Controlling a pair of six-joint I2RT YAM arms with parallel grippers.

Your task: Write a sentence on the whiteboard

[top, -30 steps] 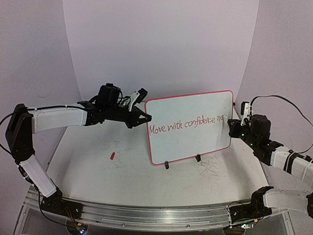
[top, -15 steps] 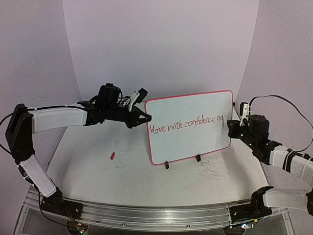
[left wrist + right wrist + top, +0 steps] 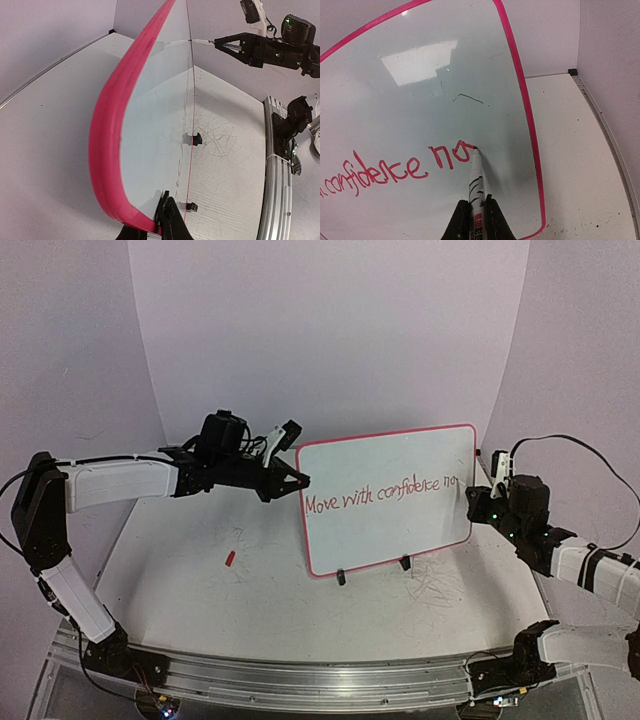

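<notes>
The whiteboard (image 3: 388, 465) stands upright on the table, red-rimmed. The sentence (image 3: 380, 492) in red reads "Move with confidence no". My left gripper (image 3: 300, 480) is shut on the board's left edge; in the left wrist view (image 3: 155, 225) its fingers pinch the red rim (image 3: 107, 150). My right gripper (image 3: 475, 502) is shut on a white marker (image 3: 477, 175), seen in the right wrist view (image 3: 476, 207). The marker's red tip touches the whiteboard (image 3: 420, 100) at the top right of the "o", at the end of the sentence (image 3: 395, 172).
A small red marker cap (image 3: 229, 559) lies on the table left of the board. Two black clip feet (image 3: 341, 577) hold the board's lower edge. Grey scribble marks (image 3: 440, 585) cover the table in front. An aluminium rail (image 3: 300, 675) runs along the near edge.
My right gripper has shifted slightly with the marker, and the "o" after the "n" has been drawn. The left arm and the board have not moved.
</notes>
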